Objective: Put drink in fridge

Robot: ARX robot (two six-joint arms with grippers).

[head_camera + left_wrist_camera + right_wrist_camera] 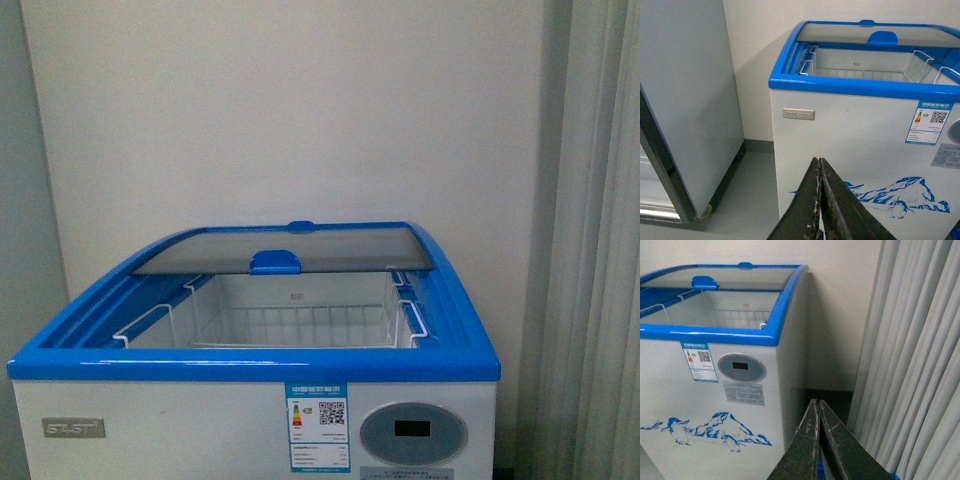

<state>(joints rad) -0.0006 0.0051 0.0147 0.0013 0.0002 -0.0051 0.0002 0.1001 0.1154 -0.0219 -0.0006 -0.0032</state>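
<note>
1. No drink shows in any view, so where it is cannot be told; neither claw carries one.
2. The fridge (250,420), a white chest cooler with a blue top rim, stands directly ahead of the robot against the wall. Its curved glass lid (285,248) is slid to the back, leaving the front of the chest open.
3. Inside, the white wire basket (290,325) looks empty; no drink lies in it.
4. The left claw (820,200) is pressed together on nothing, low before the fridge front.
5. The right claw (818,440) is likewise closed and empty, near the fridge's right corner, beside the curtain (910,365).
6. My judgement: the opening is ready, but fetching and placing the drink remain.
7. A grey cabinet (685,100) stands left of the fridge.
</note>
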